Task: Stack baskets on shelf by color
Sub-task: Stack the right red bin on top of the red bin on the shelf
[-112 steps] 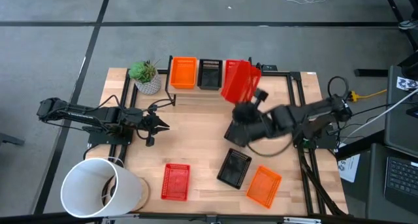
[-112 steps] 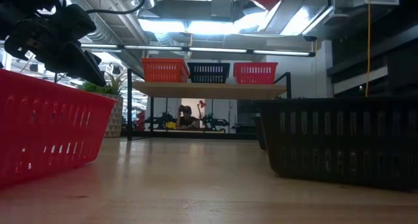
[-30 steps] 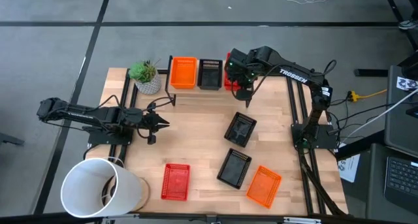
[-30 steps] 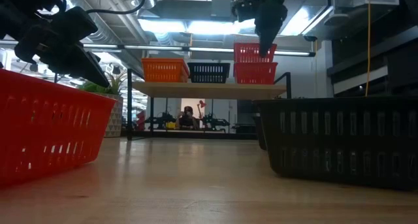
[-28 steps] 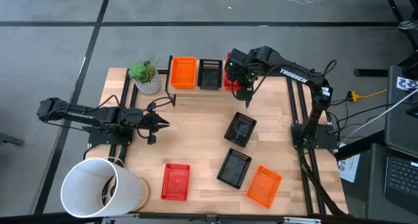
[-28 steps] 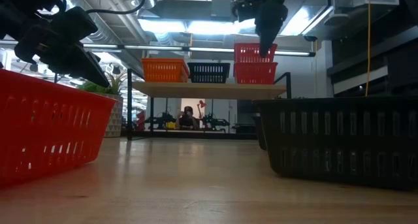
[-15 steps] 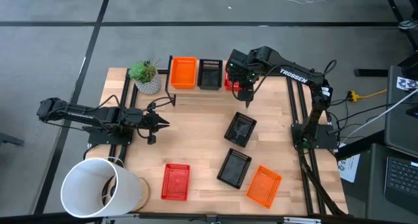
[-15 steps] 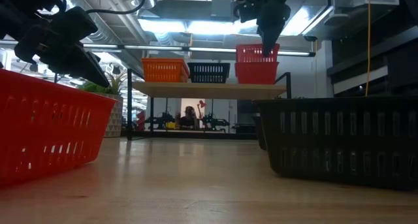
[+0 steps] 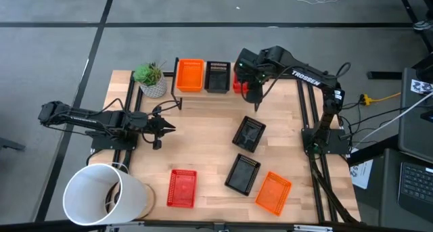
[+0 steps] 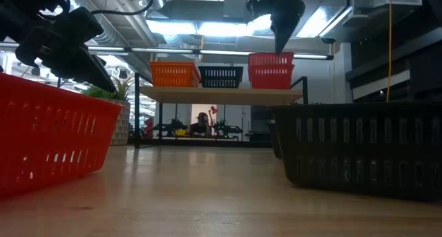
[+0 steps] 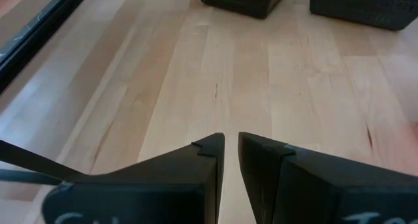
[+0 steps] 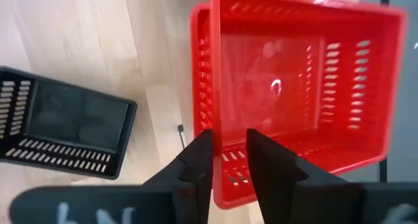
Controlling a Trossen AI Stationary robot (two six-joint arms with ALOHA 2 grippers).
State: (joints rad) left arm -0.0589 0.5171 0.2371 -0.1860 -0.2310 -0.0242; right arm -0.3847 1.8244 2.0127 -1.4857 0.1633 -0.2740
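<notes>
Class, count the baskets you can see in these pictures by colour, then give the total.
Orange baskets: 2
Red baskets: 3
Black baskets: 3
Total: 8

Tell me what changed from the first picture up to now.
The right gripper carried a red basket from above the table over to the shelf, nested it in the red basket already there, and now has let go, open just above it. A black basket that the arm covered now shows. The left gripper and the other baskets stayed put.
</notes>
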